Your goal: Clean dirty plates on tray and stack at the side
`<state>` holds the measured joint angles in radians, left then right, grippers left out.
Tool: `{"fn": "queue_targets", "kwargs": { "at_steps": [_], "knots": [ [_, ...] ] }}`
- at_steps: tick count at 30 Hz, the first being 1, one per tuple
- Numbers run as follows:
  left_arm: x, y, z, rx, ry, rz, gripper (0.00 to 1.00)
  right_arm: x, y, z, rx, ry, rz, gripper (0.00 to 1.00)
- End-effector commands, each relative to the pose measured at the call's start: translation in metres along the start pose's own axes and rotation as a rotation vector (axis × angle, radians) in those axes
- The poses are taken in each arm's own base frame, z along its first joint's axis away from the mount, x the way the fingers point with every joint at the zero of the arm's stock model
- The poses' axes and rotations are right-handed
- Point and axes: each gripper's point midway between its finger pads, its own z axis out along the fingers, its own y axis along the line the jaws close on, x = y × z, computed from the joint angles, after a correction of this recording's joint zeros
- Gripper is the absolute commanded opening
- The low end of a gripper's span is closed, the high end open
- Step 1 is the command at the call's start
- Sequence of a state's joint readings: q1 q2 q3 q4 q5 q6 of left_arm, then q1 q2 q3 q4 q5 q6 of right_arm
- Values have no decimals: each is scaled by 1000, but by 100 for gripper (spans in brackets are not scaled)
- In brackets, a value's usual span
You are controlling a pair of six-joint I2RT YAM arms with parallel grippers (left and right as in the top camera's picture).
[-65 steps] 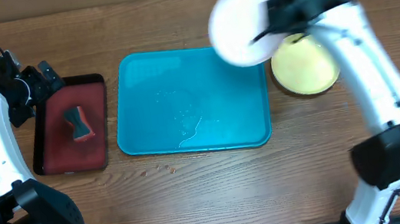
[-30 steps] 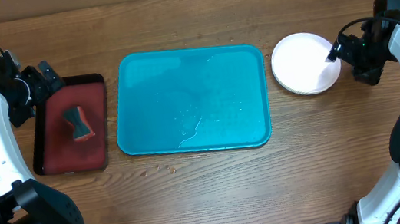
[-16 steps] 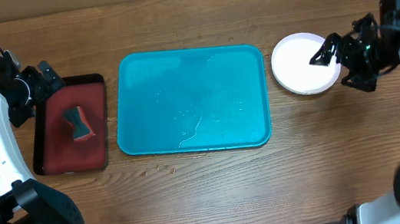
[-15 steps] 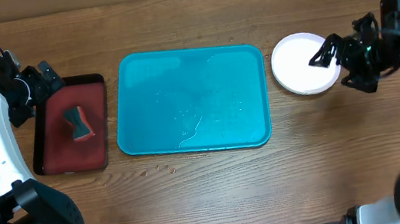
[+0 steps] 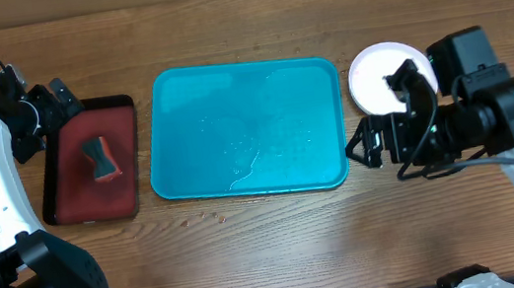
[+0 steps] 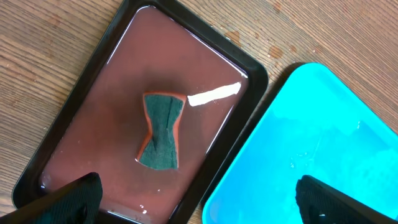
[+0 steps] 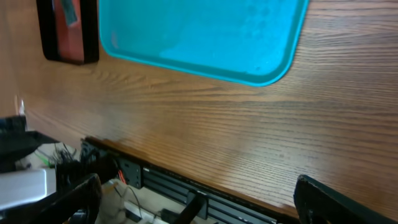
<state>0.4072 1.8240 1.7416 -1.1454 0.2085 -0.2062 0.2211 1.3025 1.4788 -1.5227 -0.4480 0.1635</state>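
The teal tray [image 5: 231, 98] lies mid-table with only water smears on it; it also shows in the left wrist view [image 6: 323, 143] and the right wrist view [image 7: 199, 37]. A white plate [image 5: 374, 67] rests on a yellow-green plate just right of the tray, partly covered by my right arm; the plate under it is hidden. My right gripper [image 5: 381, 143] [image 7: 199, 205] hangs raised in front of the plate, open and empty, clear of the plate. My left gripper [image 5: 49, 112] [image 6: 205, 205] hovers open and empty over the left side.
A dark red, black-rimmed tray [image 5: 70, 198] [image 6: 93, 106] left of the teal tray holds a green-and-orange sponge [image 5: 97, 158] [image 6: 160, 129]. The table's front edge with cables below it [image 7: 155, 180] shows in the right wrist view.
My right gripper set the white plate down right of the tray, let go, then swung up and toward the table's front. The left arm has stayed still.
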Motion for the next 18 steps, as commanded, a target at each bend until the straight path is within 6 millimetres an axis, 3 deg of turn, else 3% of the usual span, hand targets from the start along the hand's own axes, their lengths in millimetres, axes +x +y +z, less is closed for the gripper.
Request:
{"fn": "queue_targets", "kwargs": {
  "at_steps": [1,6,18],
  "knots": [
    [-1,-1,0,-1,-2,-1,100,5,5,2,-3,12,-28,100],
    [-1,-1,0,-1,-1,0,100,7,4,2,1,16,-36,100],
    [-1,-1,0,-1,-1,0,100,-8,-21,8,127,-59,-56,100]
  ]
}}
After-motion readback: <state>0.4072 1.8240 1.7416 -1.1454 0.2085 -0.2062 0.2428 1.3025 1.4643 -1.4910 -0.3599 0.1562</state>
